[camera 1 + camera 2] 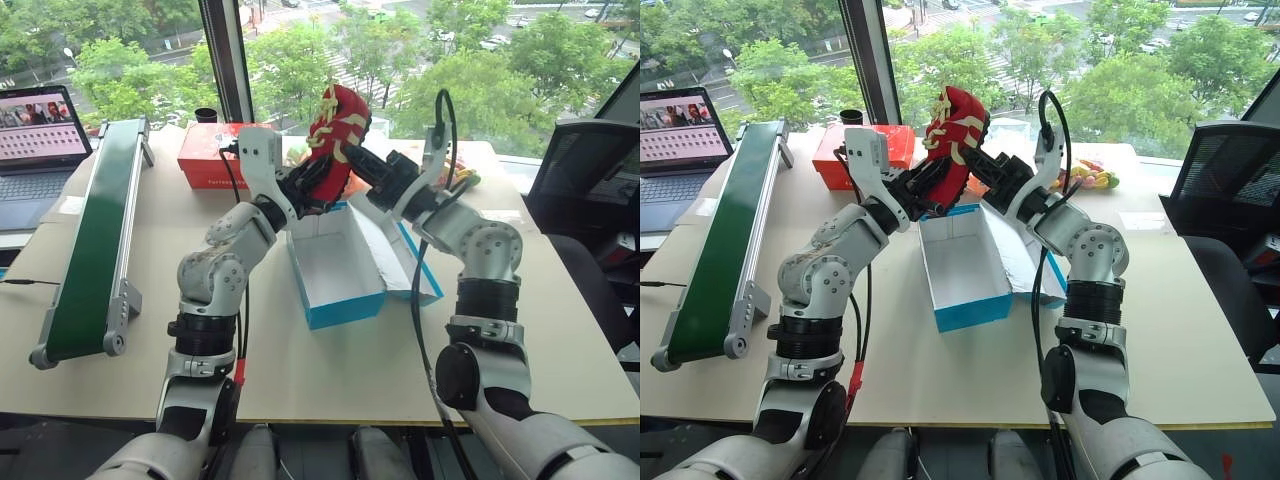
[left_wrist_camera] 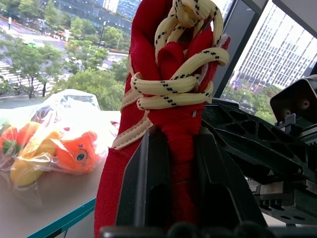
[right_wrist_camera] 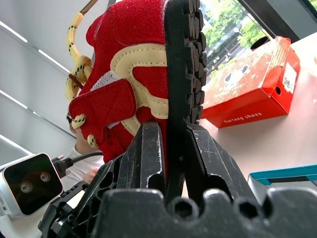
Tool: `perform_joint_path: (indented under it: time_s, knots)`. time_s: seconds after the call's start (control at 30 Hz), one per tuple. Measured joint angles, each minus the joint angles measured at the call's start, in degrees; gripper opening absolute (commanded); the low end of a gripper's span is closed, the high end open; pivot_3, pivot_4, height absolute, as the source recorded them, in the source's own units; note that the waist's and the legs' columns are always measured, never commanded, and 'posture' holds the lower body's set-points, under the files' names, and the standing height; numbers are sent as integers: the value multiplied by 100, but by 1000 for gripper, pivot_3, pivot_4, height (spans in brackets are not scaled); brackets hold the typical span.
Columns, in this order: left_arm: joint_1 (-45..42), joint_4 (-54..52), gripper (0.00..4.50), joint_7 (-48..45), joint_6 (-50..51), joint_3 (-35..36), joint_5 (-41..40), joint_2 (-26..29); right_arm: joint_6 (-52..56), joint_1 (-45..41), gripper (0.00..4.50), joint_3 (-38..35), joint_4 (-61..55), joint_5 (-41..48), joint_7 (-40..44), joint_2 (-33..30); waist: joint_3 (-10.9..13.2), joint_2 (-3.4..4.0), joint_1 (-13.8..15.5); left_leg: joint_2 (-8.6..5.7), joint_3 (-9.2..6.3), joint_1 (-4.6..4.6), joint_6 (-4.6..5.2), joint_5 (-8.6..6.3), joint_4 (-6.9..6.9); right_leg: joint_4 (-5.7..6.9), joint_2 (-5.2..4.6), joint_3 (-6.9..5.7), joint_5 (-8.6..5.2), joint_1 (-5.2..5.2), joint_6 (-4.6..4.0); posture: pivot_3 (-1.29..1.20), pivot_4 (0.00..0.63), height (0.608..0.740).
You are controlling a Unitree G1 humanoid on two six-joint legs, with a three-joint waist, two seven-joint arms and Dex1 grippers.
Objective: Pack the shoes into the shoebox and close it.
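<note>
Red shoe (image 1: pixel 338 135) in right claw (image 3: pixel 171 148) (above open shoebox (image 1: pixel 335 268))

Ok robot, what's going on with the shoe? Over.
Right tool shut on shoe. Left tool also shut on it. Shoebox open below. Nothing blocking.

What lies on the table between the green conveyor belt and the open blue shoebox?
In the left eye view, the stretch between the conveyor belt and the shoebox is bare tabletop; only the robot's left arm reaches above it.
</note>
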Motion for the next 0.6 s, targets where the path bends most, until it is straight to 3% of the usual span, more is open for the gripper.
perform_joint_path:
  time_s: [0.17, 0.23, 0.43, 0.6]
  knots:
    - [756, -372, 4453, -1061, 131, 180, -137, 1361, -38, -162, 190, 481, -170, -490, -34, -277, 4, 6, -60, 1, 0, -1, 0, 0, -8, -4, -1, 0, -1, -3, -2, 0, 150, 739]
    - [926, -435, 4453, -1365, 138, 271, -166, 1647, 29, -167, 190, 709, -322, -690, -88, -338, 4, 6, -53, 1, 0, -1, 0, 0, -5, -5, -1, -1, -2, -2, -1, 0, 150, 739]
    - [1047, -690, 4453, -1713, 118, 191, -199, 1792, 647, -132, 190, 1762, -704, -1133, 10, -529, 4, 7, -21, 1, 0, -1, 0, 0, -3, -7, -1, -1, -2, 1, -1, 0, 150, 739]
    - [1200, -866, 4453, -1887, 113, -2, -130, 1894, 832, -21, 190, 2167, -696, -1511, 239, -826, 4, 7, 14, 2, 0, -4, 0, 0, -7, -12, 0, 0, -2, -4, -2, 0, 150, 739]
